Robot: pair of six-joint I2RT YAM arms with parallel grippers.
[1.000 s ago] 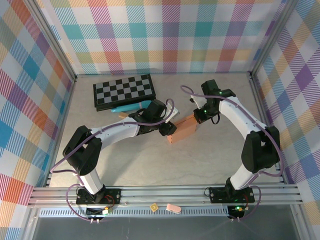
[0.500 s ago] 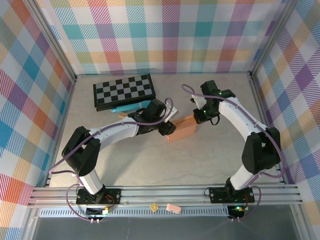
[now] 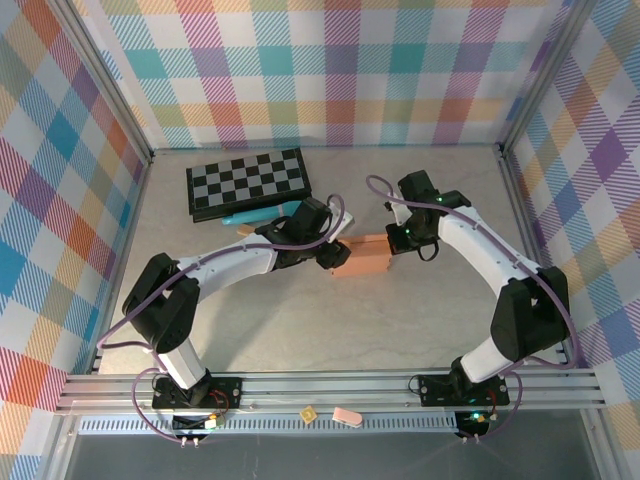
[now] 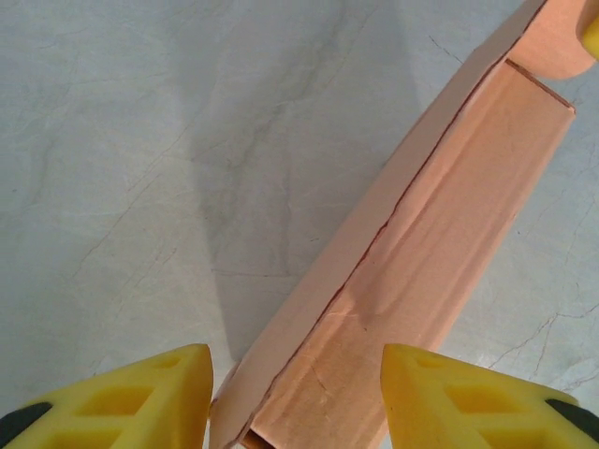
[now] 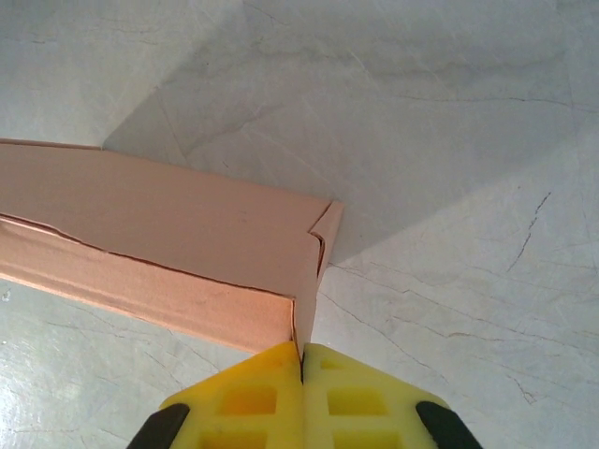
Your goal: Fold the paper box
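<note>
While a yellowish scrap (image 3: 308, 413) and a pink one (image 3: 346, 415) lie on the metal rail at my near edge, the paper box (image 3: 366, 256) is out at the middle of the desk (image 3: 330, 330), between my two hands. Its long axis runs across the desk from left to right, with the right end angled slightly farther from me than the left. My left hand (image 4: 296, 360) is at the left end, a yellow finger by each long side and the jaws part open, not yet gripping the box. From that wrist I look into its hollow inside, with a raised wall along one long edge. My right hand (image 5: 301, 360) is clenched tight on the right end, pinching the thin card edge at the corner. The box throws a broad shadow on the desk. Farther back and to the left, a small tan block (image 3: 247, 230) and a teal thing (image 3: 262, 213) lie just beside the black-and-grey chequered board (image 3: 248, 180), which rests near the far wall.
</note>
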